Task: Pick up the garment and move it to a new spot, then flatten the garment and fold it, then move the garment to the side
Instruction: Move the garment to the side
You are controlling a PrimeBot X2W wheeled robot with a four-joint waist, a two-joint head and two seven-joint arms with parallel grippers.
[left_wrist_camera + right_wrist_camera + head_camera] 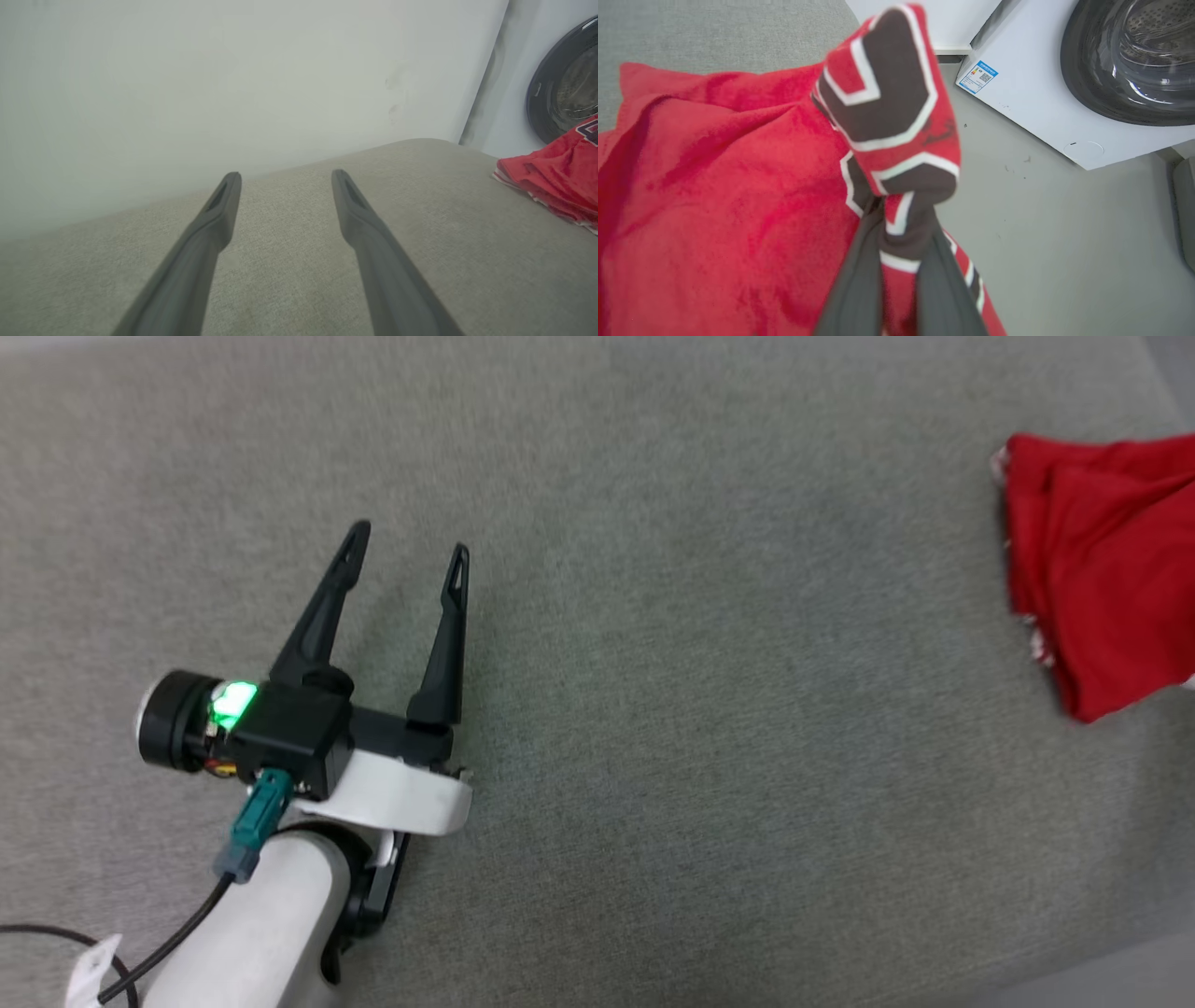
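Observation:
The red garment [1111, 569] lies bunched at the right edge of the grey fabric surface [653, 663] in the head view. It also shows at the far right of the left wrist view as a red heap [556, 182] with striped trim. My right gripper [896, 214] is shut on the garment [714, 196], pinching a fold with the dark number patch [887, 88] that stands up between its fingers. My left gripper [406, 546] is open with nothing between its fingers, over the bare surface, far left of the garment; the same open gripper [285, 179] shows in its own wrist view.
A white washing machine [1031, 107] with a dark round door [1134, 56] stands on the grey floor beyond the surface's right end. A pale wall [233, 84] rises behind the surface. A black cable [159, 947] runs along my left forearm.

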